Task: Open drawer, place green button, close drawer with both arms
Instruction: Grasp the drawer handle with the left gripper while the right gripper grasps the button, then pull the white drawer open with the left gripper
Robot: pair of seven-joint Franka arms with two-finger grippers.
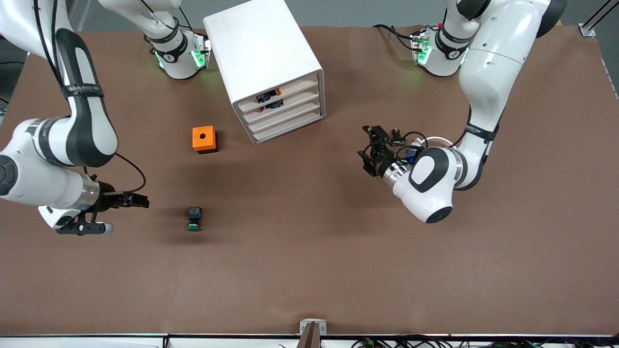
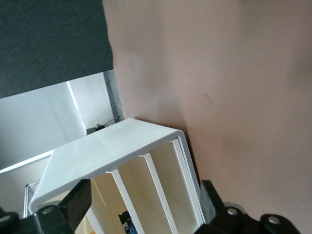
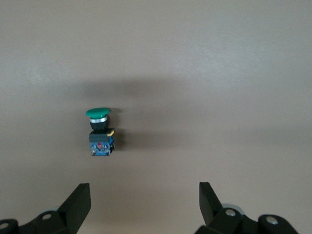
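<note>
Right gripper: the right gripper (image 1: 140,200) hangs well above the desk (image 1: 338,270) toward the right arm's end, jaws spread and nothing in them; in its wrist view both fingers (image 3: 78,204) frame bare surface with the button ahead of them.
Left gripper: the left gripper (image 1: 370,152) is up over the desk just off the cabinet's drawer side, toward the left arm's end, released and carrying nothing; its wrist view looks at the cabinet front.
Button: the button (image 1: 194,218) lies tipped on its side in the open middle of the desk, well clear of every edge, green cap toward the front camera, black-and-blue body toward the cabinet; it is near the right gripper but not touched.
Drawer: the drawer (image 1: 286,117), third down in the white cabinet (image 1: 263,58), looks fully shut. The cabinet stands close to the edge where the arm bases are.
Orange cube: the orange cube (image 1: 204,139) sits between button and cabinet, apart from both.
Handling, button: I judge it light, rigid and small; the round cap would likely slip or roll, so the flat sides of the squarish body look the better hold.
Handling, drawer: probably light plastic and free-sliding; the cabinet may shift when pulled, so hooking the front lip while the other arm steadies the case seems wise.
</note>
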